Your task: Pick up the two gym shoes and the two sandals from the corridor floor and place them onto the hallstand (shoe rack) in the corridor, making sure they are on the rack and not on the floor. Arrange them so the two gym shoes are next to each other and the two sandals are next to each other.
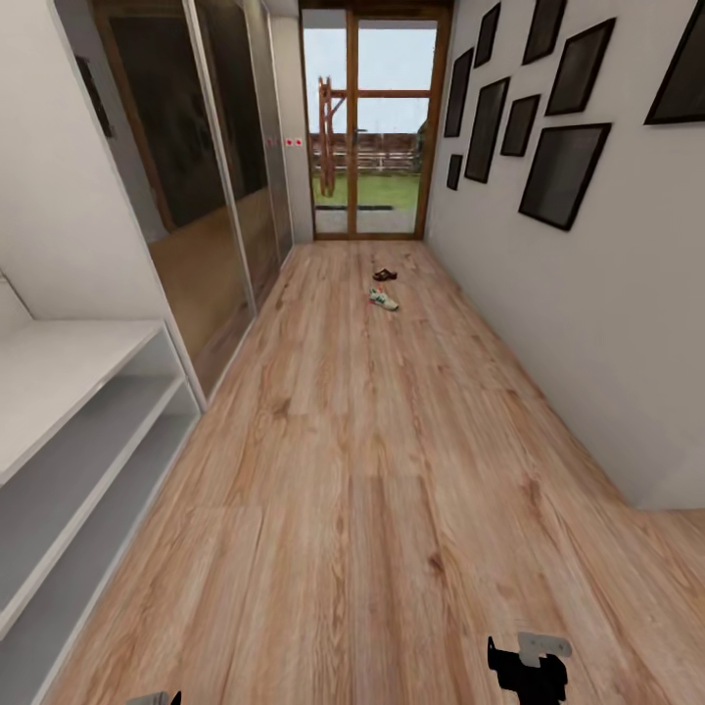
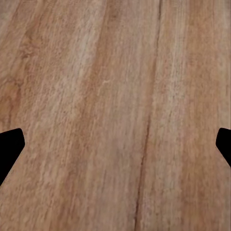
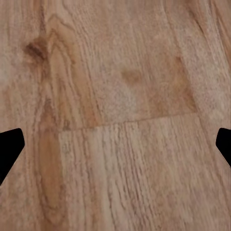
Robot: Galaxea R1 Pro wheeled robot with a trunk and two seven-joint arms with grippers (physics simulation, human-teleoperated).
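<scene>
While both hands (image 2: pixel 115 144) (image 3: pixel 115 144) gape wide, a gym shoe (image 1: pixel 384 299) lies far down the corridor floor (image 1: pixel 372 470)

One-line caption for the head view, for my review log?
Corridor: sneaker and sandal on the far floor, rack at left, right pincer low in view.

A: Far up the frame's centre, white green-striped gym shoe (image 1: pixel 384 299) and dark brown sandal (image 1: pixel 385 275), both too small for detail.

B: Pale grey-white shelved hallstand (image 1: pixel 69 411) cut by left edge; black right gripper (image 1: pixel 529 674) cropped at bottom.
</scene>
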